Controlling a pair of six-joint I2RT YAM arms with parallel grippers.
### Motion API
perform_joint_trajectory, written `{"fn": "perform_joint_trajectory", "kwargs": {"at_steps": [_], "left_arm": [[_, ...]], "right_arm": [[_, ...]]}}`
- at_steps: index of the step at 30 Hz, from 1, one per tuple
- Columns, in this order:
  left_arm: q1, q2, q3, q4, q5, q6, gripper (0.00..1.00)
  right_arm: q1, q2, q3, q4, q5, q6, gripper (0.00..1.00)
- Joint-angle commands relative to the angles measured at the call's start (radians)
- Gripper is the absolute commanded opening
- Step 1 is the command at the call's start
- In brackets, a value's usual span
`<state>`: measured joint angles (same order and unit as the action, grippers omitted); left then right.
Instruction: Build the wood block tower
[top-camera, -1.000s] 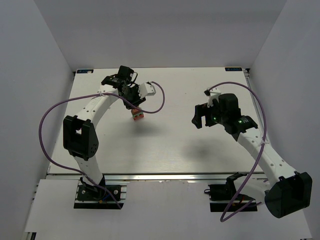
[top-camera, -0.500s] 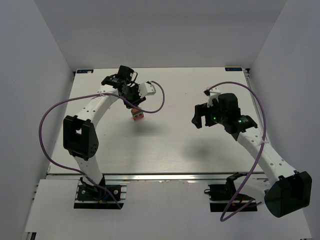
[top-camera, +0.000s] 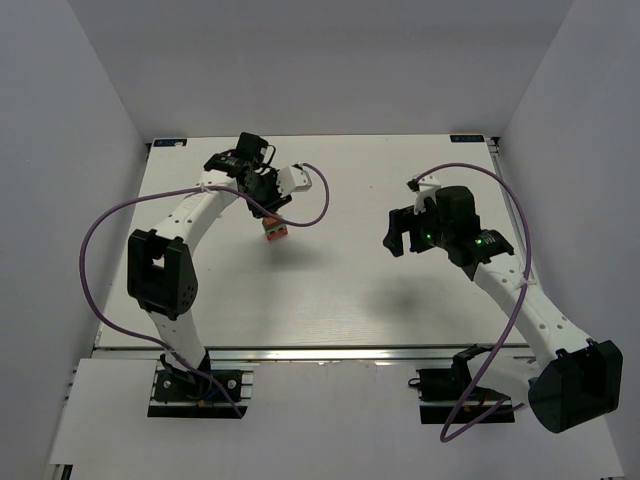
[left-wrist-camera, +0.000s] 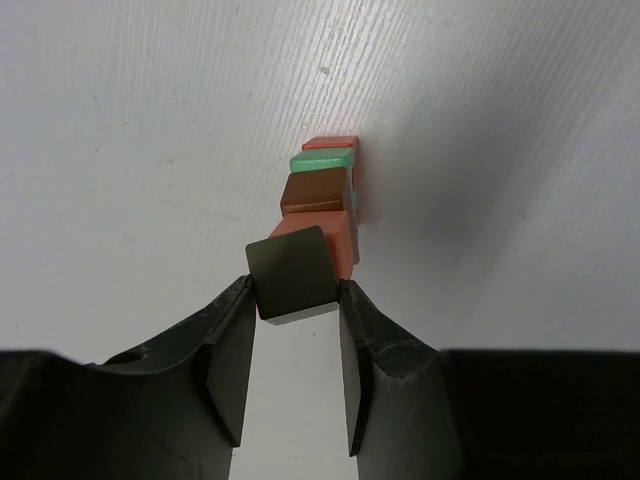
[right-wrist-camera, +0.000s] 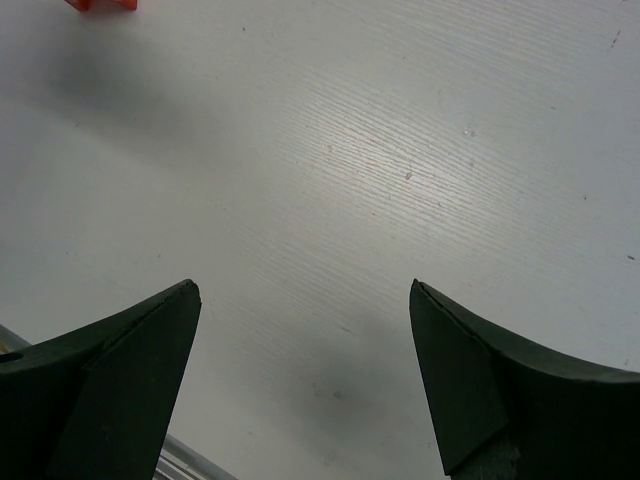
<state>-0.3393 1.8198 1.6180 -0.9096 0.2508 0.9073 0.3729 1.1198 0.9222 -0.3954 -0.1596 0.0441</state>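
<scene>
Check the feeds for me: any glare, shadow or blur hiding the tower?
Top external: even light, soft arm shadows on the table, tower tiny. Left wrist: sharp on the dark brown block in the shut left pincer and the tower beyond; grey shadow at right. Right wrist: mild sheen on the table, open right pincer dark, tower cropped at the top-left corner.

I'm gripping a matt dark brown block (left-wrist-camera: 292, 265) in the matt black fingers (left-wrist-camera: 225, 360) of my left gripper (left-wrist-camera: 295, 300); the white table (left-wrist-camera: 140, 120) is showing fine grain.

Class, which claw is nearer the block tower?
Left. The left claw sits at the tower, shut on a dark block over its top; the right claw hangs open, far off to its right.
</scene>
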Motion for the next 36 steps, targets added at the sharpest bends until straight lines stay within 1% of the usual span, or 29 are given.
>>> {"fn": "perform_joint_trajectory", "kwargs": {"at_steps": [1,6,13,19,22,24,29,33,36], "left_arm": [[0.006,-0.004,-0.007,0.005,0.015,0.001,0.35],[0.006,-0.007,-0.001,-0.002,0.025,-0.002,0.36],[0.005,-0.016,0.006,-0.008,0.024,-0.011,0.40],[0.006,-0.017,0.037,-0.017,0.047,-0.007,0.41],[0.006,-0.016,0.039,-0.021,0.057,0.004,0.48],[0.005,-0.013,0.042,-0.020,0.056,-0.002,0.58],[0.006,-0.014,0.039,-0.008,0.036,-0.018,0.61],[0.006,-0.019,0.040,0.015,0.016,-0.050,0.66],[0.006,-0.017,0.055,0.029,0.011,-0.073,0.68]], "right_arm": [[-0.005,0.005,0.050,0.006,-0.004,-0.012,0.89],[-0.005,0.005,0.050,0.006,-0.006,-0.010,0.89],[-0.005,0.003,0.049,0.007,-0.009,-0.009,0.89],[-0.005,0.009,0.050,0.007,-0.018,-0.006,0.89],[-0.005,0.009,0.049,0.010,-0.018,-0.006,0.89],[-0.005,0.009,0.049,0.012,-0.018,-0.004,0.89],[-0.003,0.008,0.049,0.007,-0.015,-0.004,0.89],[-0.005,0.008,0.047,0.007,-0.023,-0.004,0.89],[-0.005,0.009,0.047,0.006,-0.023,-0.004,0.89]]}}
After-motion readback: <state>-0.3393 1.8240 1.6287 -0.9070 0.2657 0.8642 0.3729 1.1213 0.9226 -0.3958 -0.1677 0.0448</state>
